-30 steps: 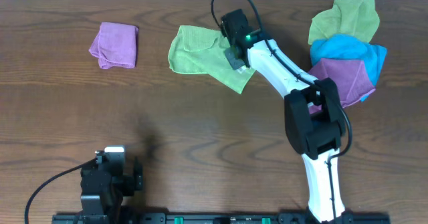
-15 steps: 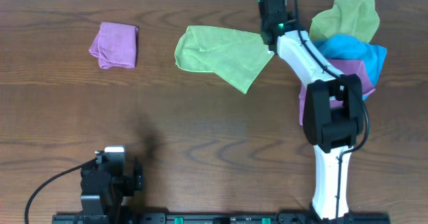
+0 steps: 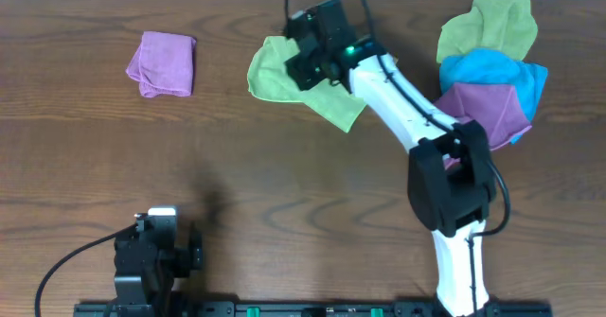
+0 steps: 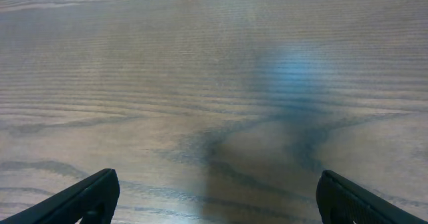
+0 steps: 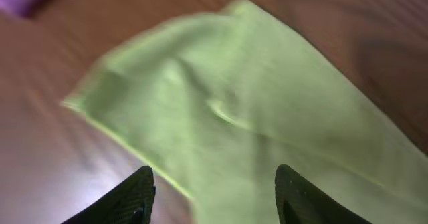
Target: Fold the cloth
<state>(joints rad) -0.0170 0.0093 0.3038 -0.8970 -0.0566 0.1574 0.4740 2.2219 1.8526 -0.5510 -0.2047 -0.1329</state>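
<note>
Right tool (image 3: 303,63) swung back above the cloth (image 3: 269,73).

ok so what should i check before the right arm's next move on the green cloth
1. Is the right end effector open with nothing held: ok.
2. Is the lime-green cloth lying on the table beneath it: ok.
3. Is the fold neat: cannot tell, the right arm covers part.
4. Is the left end effector open and parked away: ok.
5. Are the purple cloth and the cloth pile apart from it: ok.
</note>
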